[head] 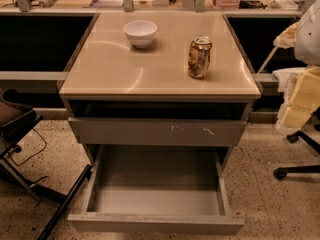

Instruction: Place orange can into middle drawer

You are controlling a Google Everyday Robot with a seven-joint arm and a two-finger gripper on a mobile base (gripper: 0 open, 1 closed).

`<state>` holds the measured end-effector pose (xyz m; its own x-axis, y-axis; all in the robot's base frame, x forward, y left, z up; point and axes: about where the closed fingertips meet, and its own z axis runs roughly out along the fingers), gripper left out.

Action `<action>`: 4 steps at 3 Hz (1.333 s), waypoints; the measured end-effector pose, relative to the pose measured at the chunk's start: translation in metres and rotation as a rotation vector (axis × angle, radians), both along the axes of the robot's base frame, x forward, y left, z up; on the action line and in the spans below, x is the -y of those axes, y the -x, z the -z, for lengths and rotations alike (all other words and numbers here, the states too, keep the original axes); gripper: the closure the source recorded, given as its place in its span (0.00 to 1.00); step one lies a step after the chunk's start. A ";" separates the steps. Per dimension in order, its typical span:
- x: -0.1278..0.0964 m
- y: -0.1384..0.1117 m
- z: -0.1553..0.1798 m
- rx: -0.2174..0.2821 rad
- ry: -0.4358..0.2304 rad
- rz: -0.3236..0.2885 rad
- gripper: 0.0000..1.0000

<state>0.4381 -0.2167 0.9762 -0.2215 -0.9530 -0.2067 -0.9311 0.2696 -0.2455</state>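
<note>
Setting: speckled floor [270, 204], with a grey cabinet under a glossy beige tabletop [110, 69]; a cluttered counter [100, 1] runs behind at 12 o'clock.
Orange can [199, 57]: upright on the tabletop, at 4 o'clock from its centre, near the right edge, nothing touching it.
White bowl [140, 33]: same top, at 10 o'clock from the can, well apart.
Middle drawer [155, 224]: pulled wide open at 6 o'clock below the can, its grey inside showing.
Scratched drawer front [157, 131]: between the tabletop and the middle drawer.
Gripper [300, 99]: pale, at the 3 o'clock edge, off the table, well apart from the can; open.
Chair base [295, 169]: at 4 o'clock, on the floor.
</note>
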 end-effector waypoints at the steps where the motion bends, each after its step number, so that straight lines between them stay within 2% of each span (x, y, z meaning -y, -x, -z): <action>1: 0.000 0.000 0.000 0.000 0.000 0.000 0.00; 2: -0.002 -0.015 0.009 -0.030 -0.034 -0.019 0.00; 3: -0.017 -0.050 0.027 -0.107 -0.139 -0.125 0.00; 4: -0.038 -0.103 0.039 -0.121 -0.337 -0.231 0.00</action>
